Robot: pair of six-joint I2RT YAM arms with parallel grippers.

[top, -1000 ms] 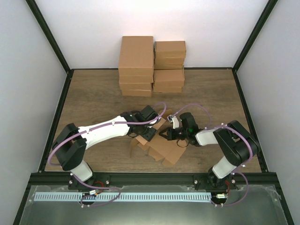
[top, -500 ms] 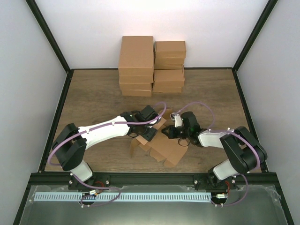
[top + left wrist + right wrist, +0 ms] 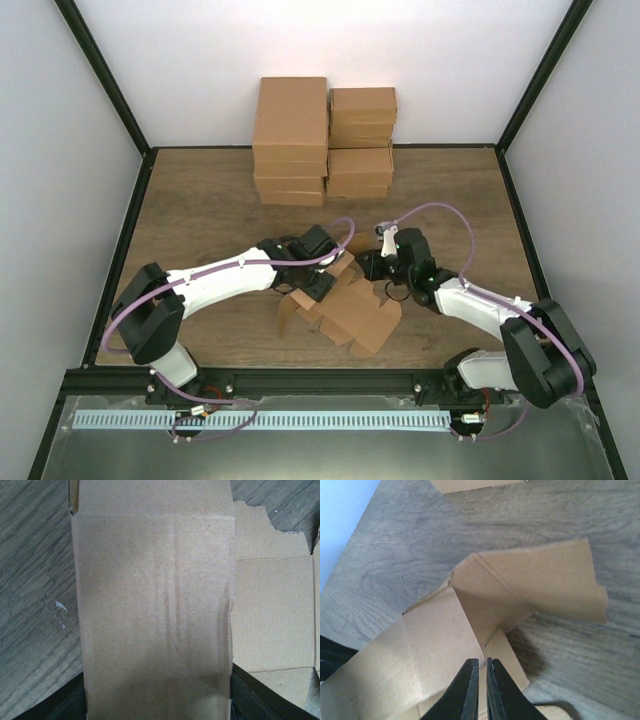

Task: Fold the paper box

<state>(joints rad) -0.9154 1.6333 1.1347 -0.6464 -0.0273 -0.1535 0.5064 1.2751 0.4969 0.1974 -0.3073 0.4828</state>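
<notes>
So the box (image 3: 352, 316) is sitting half-folded around the middle of the table (image 3: 200, 205), a bit toward the near edge, with flaps sticking out at odd angles. The left fingers (image 3: 318, 288) are spread about halfway and clamped on either side of one of its panels. The right fingers (image 3: 482, 680) are hanging over its far-right flap, pinched nearly together with just a sliver of a gap and nothing in them as far as I can see. Cartons (image 3: 322, 140) are stacked by the far edge.
</notes>
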